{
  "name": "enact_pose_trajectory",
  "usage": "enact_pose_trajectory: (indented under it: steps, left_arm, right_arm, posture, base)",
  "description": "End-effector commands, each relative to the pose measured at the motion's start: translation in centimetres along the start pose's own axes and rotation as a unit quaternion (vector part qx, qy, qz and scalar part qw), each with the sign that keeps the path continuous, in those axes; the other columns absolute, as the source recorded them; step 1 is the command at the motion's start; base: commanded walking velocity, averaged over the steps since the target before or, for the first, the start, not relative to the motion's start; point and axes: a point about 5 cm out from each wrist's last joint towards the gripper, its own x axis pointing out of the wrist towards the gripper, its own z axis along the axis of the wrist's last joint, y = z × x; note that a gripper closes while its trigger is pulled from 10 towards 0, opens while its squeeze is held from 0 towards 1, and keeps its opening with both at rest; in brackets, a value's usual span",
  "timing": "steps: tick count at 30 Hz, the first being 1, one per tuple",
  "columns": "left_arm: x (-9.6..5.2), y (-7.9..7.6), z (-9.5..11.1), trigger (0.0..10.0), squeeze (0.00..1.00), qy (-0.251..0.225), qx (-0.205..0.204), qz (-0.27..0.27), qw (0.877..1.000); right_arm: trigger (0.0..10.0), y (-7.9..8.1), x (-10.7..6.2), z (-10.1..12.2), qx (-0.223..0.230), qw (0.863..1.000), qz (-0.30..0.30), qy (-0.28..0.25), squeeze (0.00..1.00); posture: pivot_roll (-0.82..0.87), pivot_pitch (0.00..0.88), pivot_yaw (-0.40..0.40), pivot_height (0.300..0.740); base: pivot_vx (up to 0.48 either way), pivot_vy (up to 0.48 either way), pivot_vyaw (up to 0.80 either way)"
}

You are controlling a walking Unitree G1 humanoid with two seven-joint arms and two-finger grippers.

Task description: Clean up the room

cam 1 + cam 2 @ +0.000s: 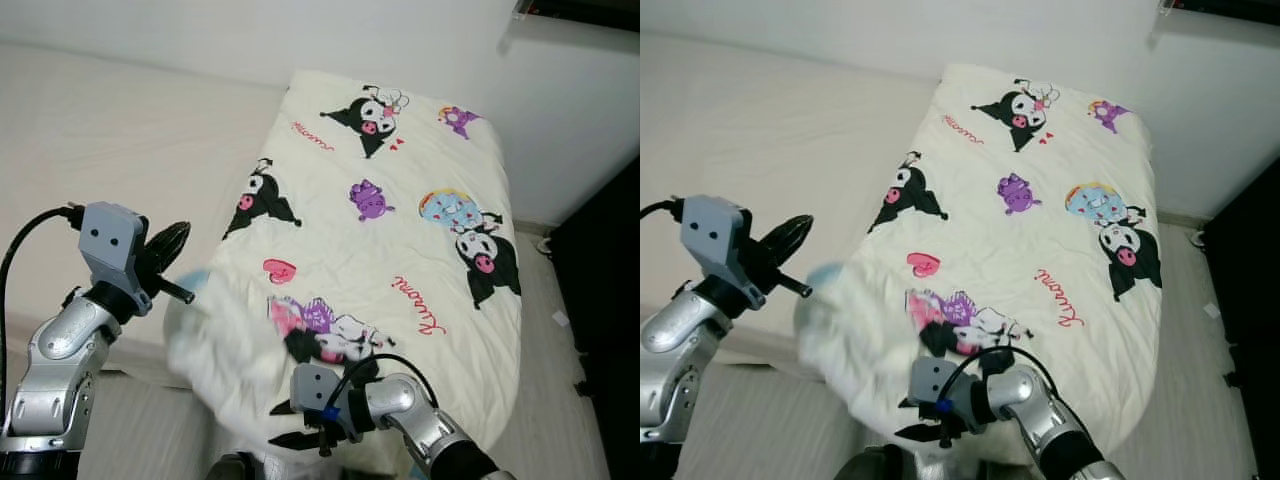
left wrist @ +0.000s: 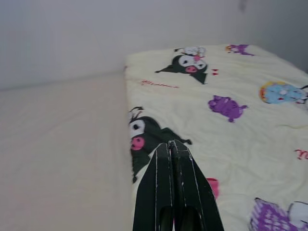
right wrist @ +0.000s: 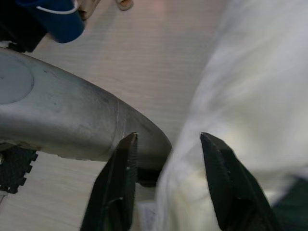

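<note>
Right gripper: the right gripper [image 1: 300, 424] is low at the near corner of the bed, its two black fingers [image 3: 120, 183] spread apart with nothing clamped between them; the white underside of the blanket hangs just beside one finger.
Left gripper: the left gripper [image 1: 165, 243] is raised at the left side of the bed, above the bare mattress, its fingers pressed together and holding nothing, pointing toward the blanket.
Blanket: a cream blanket [image 1: 400, 230] printed with black, purple and pink cartoon figures, a red heart and red lettering lies spread over the right half of the bed, reaching the far wall.
Near corner: the blanket's near left corner [image 1: 215, 345] is blurred and bunched, lifted off the bed edge, showing a white underside with a touch of pale blue.
Mattress: the bare off-white mattress [image 1: 110, 130] lies uncovered to the left of the blanket.
Floor: pale wood-grain floor [image 3: 144, 53] under the right gripper, with the robot's own silver limb [image 3: 57, 120] crossing it.
Right edge: a dark piece of furniture [image 1: 610, 300] stands to the right of the bed.
</note>
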Motion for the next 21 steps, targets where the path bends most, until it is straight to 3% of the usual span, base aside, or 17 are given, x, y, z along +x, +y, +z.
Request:
enact_pose_trajectory:
  steps: [1, 5, 8, 9, 11, 13, 14, 15, 18, 21]
  left_arm:
    - [-0.3, 0.6, -0.2, 10.0, 0.00, 0.006, 0.016, 0.004, 1.000]
    - [-0.2, 0.7, -0.2, 10.0, 0.00, 0.004, 0.017, 0.004, 1.000]
    - [-0.1, 0.5, -0.3, 10.0, 0.00, 0.005, 0.019, -0.004, 1.000]
    - [-0.1, 0.2, -0.5, 10.0, 0.00, 0.010, 0.017, -0.014, 1.000]
    - [-0.2, -0.9, -1.9, 10.0, 0.00, 0.058, -0.006, -0.028, 0.998]
    - [-0.6, -2.2, -3.5, 10.0, 0.00, 0.099, -0.026, -0.029, 0.994]
    - [-0.9, -3.3, -4.6, 10.0, 0.00, 0.111, -0.032, -0.022, 0.993]
    - [-0.9, -3.3, -4.6, 10.0, 0.00, 0.111, -0.032, -0.022, 0.993]
    - [-1.8, -5.1, -7.4, 10.0, 0.00, 0.145, -0.064, 0.046, 0.986]
    - [-1.8, -5.4, -8.7, 10.0, 0.00, 0.164, -0.112, 0.105, 0.974]
  right_arm:
    - [10.0, 0.9, 0.3, 0.0, -0.009, 1.000, 0.016, -0.013, 0.00]
    - [10.0, 0.8, 0.2, 0.2, -0.009, 1.000, 0.013, -0.023, 0.00]
    - [10.0, 0.0, -0.3, 0.5, -0.001, 0.999, -0.027, -0.034, 0.00]
    - [10.0, -0.8, -0.8, 0.4, 0.004, 0.997, -0.070, -0.028, 0.00]
    - [10.0, -3.1, -2.2, 0.2, 0.045, 0.975, -0.216, -0.024, 0.00]
    - [10.0, -4.8, -3.8, 0.2, 0.084, 0.932, -0.350, -0.045, 0.00]
    - [10.0, -5.4, -5.1, 0.5, 0.105, 0.895, -0.425, -0.079, 0.00]
    - [10.0, -5.4, -5.1, 0.5, 0.105, 0.895, -0.425, -0.079, 0.00]
    - [10.0, -5.3, -8.6, 0.4, 0.161, 0.783, -0.585, -0.136, 0.00]
    - [10.0, -4.4, -10.2, -0.3, 0.192, 0.727, -0.640, -0.160, 0.00]
  posture:
    - [0.08, 0.233, -0.022, 0.740]
    - [0.08, 0.226, -0.023, 0.740]
    - [0.08, 0.215, -0.025, 0.740]
    - [0.08, 0.197, -0.027, 0.740]
    - [0.07, 0.179, -0.028, 0.740]
    - [0.07, 0.152, -0.026, 0.740]
    - [0.05, 0.112, -0.016, 0.740]
    - [0.05, 0.112, -0.016, 0.740]
    - [0.02, 0.056, -0.005, 0.740]
    - [0.01, 0.033, 0.002, 0.740]
  base:
    - [0.000, 0.000, 0.00]
    - [0.000, 0.000, 0.00]
    - [0.000, 0.000, 0.00]
    - [0.000, 0.000, 0.00]
    - [0.000, 0.000, 0.00]
    - [0.000, 0.000, 0.00]
    - [0.000, 0.000, 0.00]
    - [0.000, 0.000, 0.00]
    - [0.000, 0.000, 0.00]
    - [0.000, 0.000, 0.00]
